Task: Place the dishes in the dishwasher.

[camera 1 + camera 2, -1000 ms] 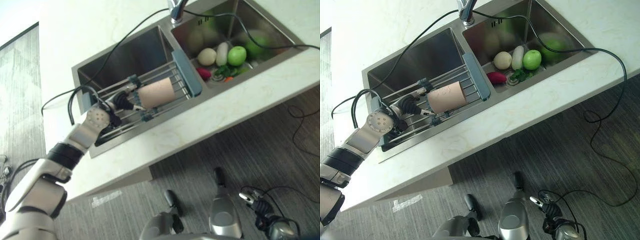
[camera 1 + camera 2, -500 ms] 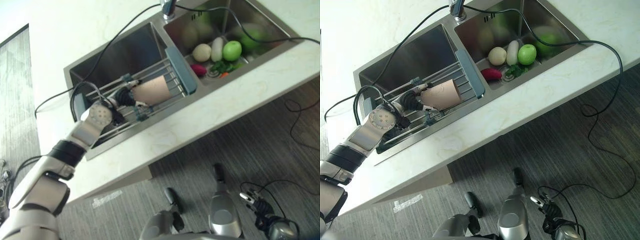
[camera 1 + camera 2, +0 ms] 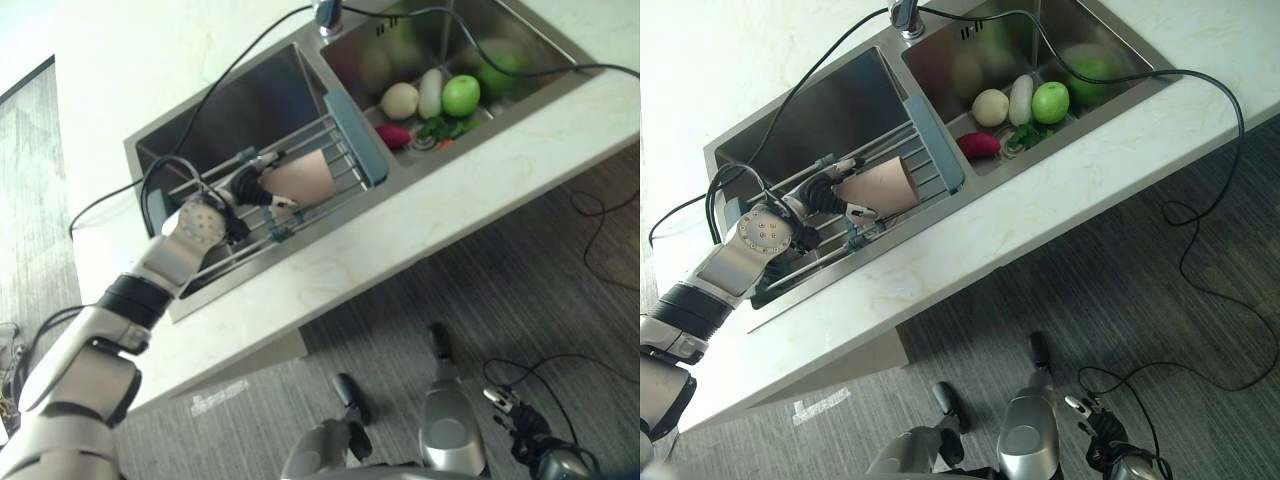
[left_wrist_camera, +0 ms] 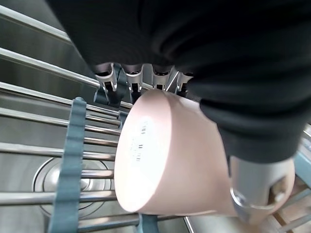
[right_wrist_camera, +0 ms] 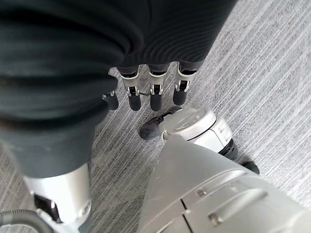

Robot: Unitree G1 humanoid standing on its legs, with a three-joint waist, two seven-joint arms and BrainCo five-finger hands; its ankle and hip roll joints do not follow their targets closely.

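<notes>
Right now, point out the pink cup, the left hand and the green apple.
pink cup (image 3: 300, 178), left eye view, on its side wall.
left hand (image 3: 247, 187), left eye view, on its dark cover.
green apple (image 3: 1050, 101), right eye view, on its top.

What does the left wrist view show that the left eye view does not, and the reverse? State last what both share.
Left wrist view alone: the flat base of the pink cup with small print on it, and the sink drain beneath the rack's bars.
Left eye view alone: the right basin holding a green apple and other produce, and the pale countertop.
Both: the left hand open round the pink cup, lying sideways over the wire rack across the left basin.
</notes>
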